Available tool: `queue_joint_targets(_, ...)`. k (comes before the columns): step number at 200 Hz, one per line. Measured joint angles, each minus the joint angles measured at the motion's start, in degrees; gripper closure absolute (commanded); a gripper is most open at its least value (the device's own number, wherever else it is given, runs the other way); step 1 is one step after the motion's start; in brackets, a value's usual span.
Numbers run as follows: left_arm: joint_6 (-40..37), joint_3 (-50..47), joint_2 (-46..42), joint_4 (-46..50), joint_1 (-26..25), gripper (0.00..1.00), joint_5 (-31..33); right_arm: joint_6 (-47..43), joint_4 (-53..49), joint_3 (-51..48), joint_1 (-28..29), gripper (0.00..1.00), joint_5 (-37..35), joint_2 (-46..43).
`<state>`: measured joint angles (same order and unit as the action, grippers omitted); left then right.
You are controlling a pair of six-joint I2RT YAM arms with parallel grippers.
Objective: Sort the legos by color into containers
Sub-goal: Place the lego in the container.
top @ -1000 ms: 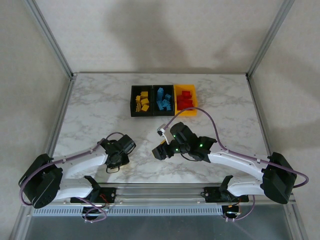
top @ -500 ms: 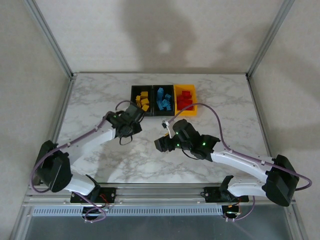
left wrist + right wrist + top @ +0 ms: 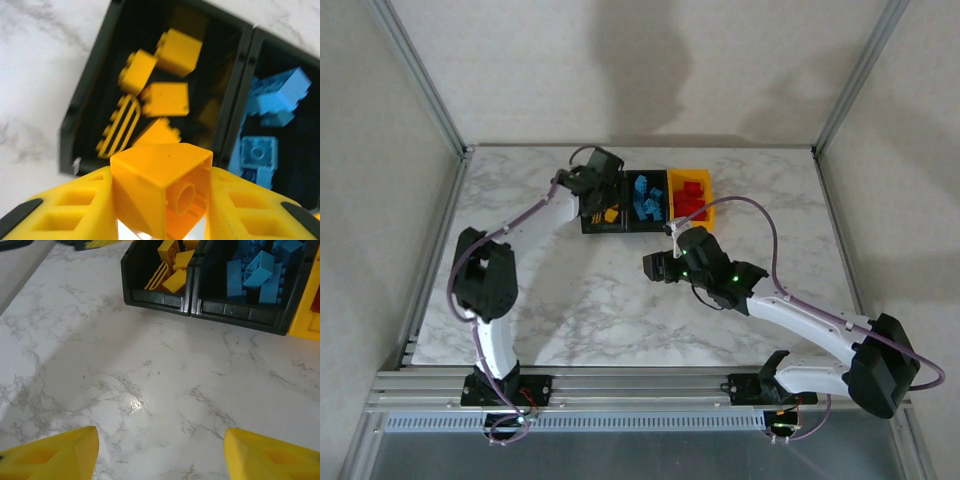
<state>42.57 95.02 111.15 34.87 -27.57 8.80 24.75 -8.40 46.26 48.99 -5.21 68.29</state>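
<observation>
Nearest the arm bases, the right gripper (image 3: 655,268) hangs over a bare stretch of the white marbled table top (image 3: 150,380), short of the bins. Its two yellow fingers (image 3: 55,455) stand wide apart with nothing between them. Beyond it, toward the far edge, three small open-topped plastic bins stand joined in a row. The left black bin (image 3: 603,227) holds loose yellow plastic bricks (image 3: 165,97) and a yellow slatted piece (image 3: 120,125). The middle black bin (image 3: 240,312) holds blue plastic bricks (image 3: 250,272). The yellow-orange bin (image 3: 695,224), at the right end of the row, holds red plastic bricks (image 3: 690,197). The left arm reaches out across the table, and the left gripper (image 3: 598,180) hangs over the left black bin. In the left wrist view its yellow fingers (image 3: 65,210) are clamped on either side of a yellow studded plastic brick (image 3: 150,170). That brick is tilted, with its hollow underside and round inner tube facing the camera. It sits above the yellow bricks in that bin and clear of them.
</observation>
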Motion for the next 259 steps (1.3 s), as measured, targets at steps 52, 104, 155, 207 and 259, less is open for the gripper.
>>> queue_joint_targets(52,-1.66,13.40,13.38,0.74,2.49,0.59,-2.32,0.59,-0.57,0.00,-0.09,0.33,-1.40,-1.92)
queue_joint_targets(104,-2.08,16.55,18.49,1.46,4.11,0.42,-5.05,0.59,-1.75,0.00,-0.20,0.33,-2.38,-2.75)
queue_joint_targets(155,-2.12,17.18,18.47,1.62,4.04,0.38,-6.60,0.68,-1.79,0.00,-0.39,0.33,-2.75,-2.80)
queue_joint_targets(207,-2.62,10.40,8.92,-0.13,2.80,0.29,-7.61,2.03,-3.04,0.11,-6.19,0.19,-3.87,-3.06)
queue_joint_targets(259,-4.52,-8.07,-13.35,-9.22,-0.85,0.00,-4.72,1.11,-3.82,2.21,-14.80,0.01,-4.81,-2.49)
